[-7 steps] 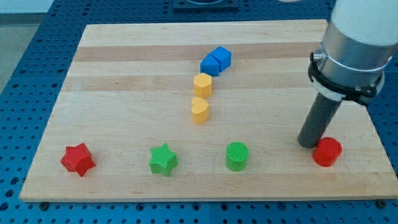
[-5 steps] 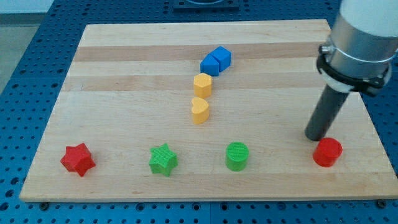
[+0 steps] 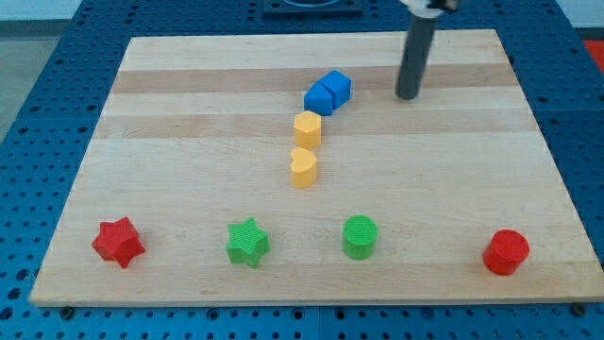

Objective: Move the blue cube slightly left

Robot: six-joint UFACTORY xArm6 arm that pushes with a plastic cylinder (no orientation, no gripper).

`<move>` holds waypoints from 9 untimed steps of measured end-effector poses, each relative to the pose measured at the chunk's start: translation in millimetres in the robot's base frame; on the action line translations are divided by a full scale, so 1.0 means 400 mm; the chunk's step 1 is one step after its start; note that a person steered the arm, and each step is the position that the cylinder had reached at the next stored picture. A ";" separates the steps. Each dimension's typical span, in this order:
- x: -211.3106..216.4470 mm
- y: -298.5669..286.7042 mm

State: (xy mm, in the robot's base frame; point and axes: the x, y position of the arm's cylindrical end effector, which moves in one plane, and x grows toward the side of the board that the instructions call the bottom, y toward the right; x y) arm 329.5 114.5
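Where the wooden board nears the view's top: blue cube touching another blue block; my tip, a gripperless rod, near its right, apart.

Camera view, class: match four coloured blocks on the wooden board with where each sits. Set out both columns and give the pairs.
Things:
1. blue cube
2. red cylinder
3. red star block
4. yellow heart block

Places:
A. near the view's bottom-left corner
B. just left of my tip, near the view's top
C. near the view's bottom-right corner
D. middle of the board, below another yellow block

Pairs: 1-B, 2-C, 3-A, 4-D
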 end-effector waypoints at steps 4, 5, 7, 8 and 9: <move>-0.085 -0.157; -0.097 -0.165; -0.098 -0.238; -0.098 -0.254; -0.108 -0.168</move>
